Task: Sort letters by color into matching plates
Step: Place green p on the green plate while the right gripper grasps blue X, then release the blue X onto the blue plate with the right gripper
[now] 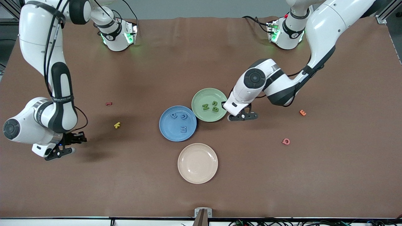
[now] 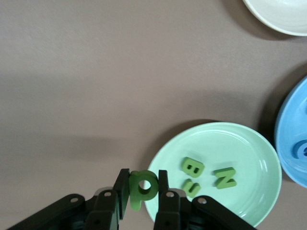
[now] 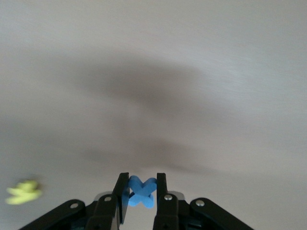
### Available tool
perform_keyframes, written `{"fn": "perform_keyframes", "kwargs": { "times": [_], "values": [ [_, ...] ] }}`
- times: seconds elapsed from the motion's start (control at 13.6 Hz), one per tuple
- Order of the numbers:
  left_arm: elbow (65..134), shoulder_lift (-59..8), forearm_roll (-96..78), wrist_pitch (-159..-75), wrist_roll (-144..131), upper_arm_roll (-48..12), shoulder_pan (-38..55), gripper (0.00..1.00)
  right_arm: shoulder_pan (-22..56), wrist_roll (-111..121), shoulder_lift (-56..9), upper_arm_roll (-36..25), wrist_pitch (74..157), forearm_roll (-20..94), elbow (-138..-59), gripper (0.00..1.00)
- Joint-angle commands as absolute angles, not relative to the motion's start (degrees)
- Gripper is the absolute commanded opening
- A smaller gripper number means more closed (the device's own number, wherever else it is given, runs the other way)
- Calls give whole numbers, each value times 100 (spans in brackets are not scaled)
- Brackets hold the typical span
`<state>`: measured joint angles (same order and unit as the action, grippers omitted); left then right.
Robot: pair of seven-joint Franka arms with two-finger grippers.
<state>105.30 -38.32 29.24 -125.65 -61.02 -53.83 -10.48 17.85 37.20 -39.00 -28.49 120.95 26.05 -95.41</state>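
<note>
Now carry your left end effector (image 2: 143, 188), clamping the green P (image 2: 142, 187), fully over the green plate (image 2: 249, 143) before releasing; right end effector (image 3: 142, 191) pinches the blue X (image 3: 141, 191)

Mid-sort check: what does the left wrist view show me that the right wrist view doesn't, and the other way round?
Only the left wrist view: the left gripper shut on a green letter P at the rim of the green plate, which holds three green letters; edges of the blue plate and cream plate show too.

Only the right wrist view: the right gripper shut on a blue letter X over bare table, with a yellow letter nearby.

Both: a gripper clamping one foam letter above the brown table.
</note>
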Motion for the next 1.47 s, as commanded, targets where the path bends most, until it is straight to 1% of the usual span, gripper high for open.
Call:
{"fn": "perform_keyframes", "kwargs": {
  "times": [0.0, 0.22, 0.44, 0.59, 0.66, 0.74, 0.81, 0.88, 0.96, 1.03, 1.25, 1.4],
  "values": [
    [10327, -4042, 2856, -12577, -6432, -5309, -801, 0, 2563, 2676, -3561, -3154, 11630, 2514, -9659, 15],
    [10336, -4157, 2856, -12814, -6994, -5248, -485, 1, 3311, 1472, -3463, -3296, 11137, 2514, -9659, 15],
    [10345, -4166, 2856, -13086, -7539, -4888, 25, 2, 4005, 58, -3322, -3270, 10978, 2514, -9659, 16],
    [10336, -4166, 2856, -13201, -7873, -4616, 350, 6, 4532, -918, -3322, -3261, 11030, 2592, -9650, 16],
    [10336, -4175, 2848, -13245, -7988, -4562, 430, 10, 4779, -1340, -3331, -3252, 11065, 2628, -9642, 16],
    [10336, -4236, 2848, -13254, -8050, -4544, 457, 18, 4955, -1701, -3375, -3243, 11126, 2680, -9581, 16],
    [10336, -4254, 2848, -13254, -8112, -4544, 457, 30, 5070, -2027, -3401, -3208, 11240, 2776, -9493, 16],
    [10336, -4254, 2848, -13254, -8208, -4544, 509, 45, 5202, -2326, -3471, -3112, 11441, 2960, -9457, 16],
    [10336, -4254, 2848, -13254, -8348, -4544, 536, 68, 5316, -2555, -3567, -3033, 11661, 2997, -9440, 16],
    [10345, -4254, 2856, -13254, -8541, -4544, 545, 100, 5404, -2749, -3690, -2997, 11881, 2997, -9370, 16],
    [10327, -4201, 2926, -13219, -8534, -4544, 449, 100, 5405, -2918, -4086, -2874, 12093, 3015, -9106, 16],
    [10249, -4070, 2971, -13175, -8473, -4448, 282, 100, 5405, -2918, -4210, -2822, 12461, 3015, -9097, 16]
  ]
}}
